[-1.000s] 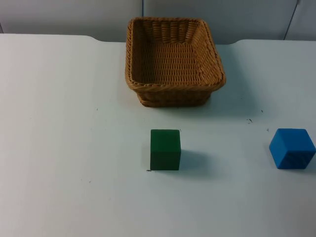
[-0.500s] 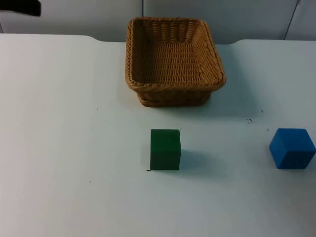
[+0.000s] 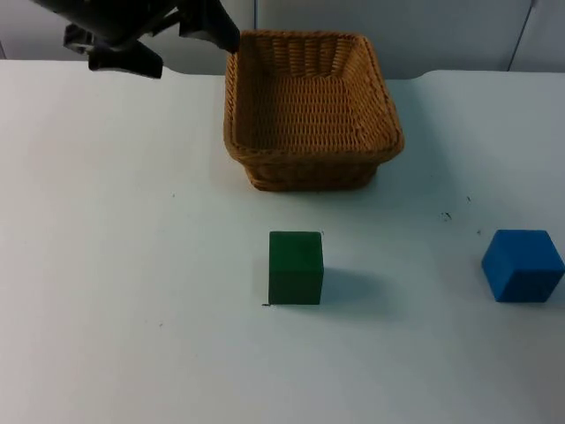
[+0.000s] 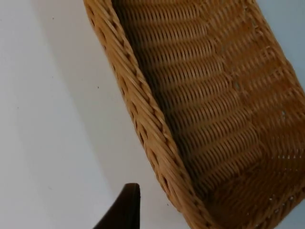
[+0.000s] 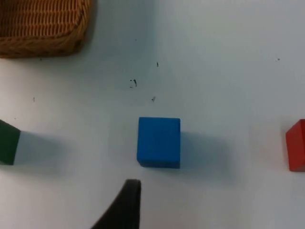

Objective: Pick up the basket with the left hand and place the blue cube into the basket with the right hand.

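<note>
The basket [image 3: 311, 110] sits on the white table [image 3: 132, 265] at the far side, close to the grey wall [image 3: 424, 31]. It is woven and brown, and nothing lies inside it. In the left wrist view its long rim [image 4: 147, 119] runs across the picture, with the table right beside it.

The blue cube [image 3: 523, 265] rests on the table at the right, nearer than the basket and well apart from it. In the right wrist view the blue cube [image 5: 159, 142] lies flat on the table just beyond the black fingertip.

A green cube [image 3: 296, 268] stands on the table nearer than the basket, between the basket and the near edge, well to the left of the blue cube. A red cube [image 5: 296, 145] sits to the right of the blue cube, apart from it.

The left gripper [image 3: 168, 40] hangs in the air just left of the basket's far left corner. Its fingers are spread apart and hold nothing.

The right gripper looks down on the blue cube from above. Its fingers are spread.
</note>
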Tool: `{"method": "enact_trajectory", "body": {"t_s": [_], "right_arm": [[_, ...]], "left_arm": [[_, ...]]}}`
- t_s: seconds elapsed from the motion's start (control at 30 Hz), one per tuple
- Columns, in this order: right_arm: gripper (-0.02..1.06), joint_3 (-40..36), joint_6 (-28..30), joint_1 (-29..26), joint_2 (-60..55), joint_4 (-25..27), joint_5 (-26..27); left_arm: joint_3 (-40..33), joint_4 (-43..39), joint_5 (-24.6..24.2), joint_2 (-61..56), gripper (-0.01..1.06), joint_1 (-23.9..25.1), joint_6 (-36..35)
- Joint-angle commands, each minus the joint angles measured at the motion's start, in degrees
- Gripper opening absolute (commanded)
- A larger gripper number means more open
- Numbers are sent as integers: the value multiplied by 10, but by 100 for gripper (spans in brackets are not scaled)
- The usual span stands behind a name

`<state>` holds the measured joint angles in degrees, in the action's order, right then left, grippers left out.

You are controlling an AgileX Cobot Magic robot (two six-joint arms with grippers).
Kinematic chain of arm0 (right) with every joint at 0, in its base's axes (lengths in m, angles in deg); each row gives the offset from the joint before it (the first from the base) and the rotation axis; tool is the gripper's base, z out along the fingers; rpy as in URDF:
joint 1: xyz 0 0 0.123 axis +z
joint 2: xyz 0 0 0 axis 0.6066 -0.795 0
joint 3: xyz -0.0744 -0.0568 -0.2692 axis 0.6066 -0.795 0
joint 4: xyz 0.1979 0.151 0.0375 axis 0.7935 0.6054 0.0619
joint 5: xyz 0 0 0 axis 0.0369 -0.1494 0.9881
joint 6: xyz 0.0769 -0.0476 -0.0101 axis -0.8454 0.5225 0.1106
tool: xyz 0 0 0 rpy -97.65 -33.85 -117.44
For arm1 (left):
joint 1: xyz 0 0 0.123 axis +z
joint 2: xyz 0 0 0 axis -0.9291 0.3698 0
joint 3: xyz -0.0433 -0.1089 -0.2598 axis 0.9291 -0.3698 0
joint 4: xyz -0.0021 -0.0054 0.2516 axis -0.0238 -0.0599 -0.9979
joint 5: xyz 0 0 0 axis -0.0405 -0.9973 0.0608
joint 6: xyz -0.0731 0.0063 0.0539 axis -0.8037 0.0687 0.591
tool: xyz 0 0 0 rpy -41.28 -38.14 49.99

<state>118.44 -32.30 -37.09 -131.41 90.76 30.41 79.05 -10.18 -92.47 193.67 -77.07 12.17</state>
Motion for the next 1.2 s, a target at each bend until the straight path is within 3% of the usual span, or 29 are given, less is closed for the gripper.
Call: {"method": "enact_trajectory", "body": {"t_s": [0.0,0.13,0.5,0.83,1.03,1.17], "right_arm": [[104,6,36,-4,0,25,10],[104,5,61,-4,-1,50,14],[104,5,62,-3,-23,67,14],[104,5,62,77,-70,60,18],[104,5,62,86,-77,60,25],[104,5,62,86,-77,61,25]], "left_arm": [[24,6,-13,19,105,-9,-4],[53,6,-19,54,105,-17,-4],[110,6,-39,136,104,-30,-33],[191,6,-43,204,104,-50,-68],[206,1,-41,223,103,-50,-80],[206,-3,-36,223,98,-50,-80]]}}
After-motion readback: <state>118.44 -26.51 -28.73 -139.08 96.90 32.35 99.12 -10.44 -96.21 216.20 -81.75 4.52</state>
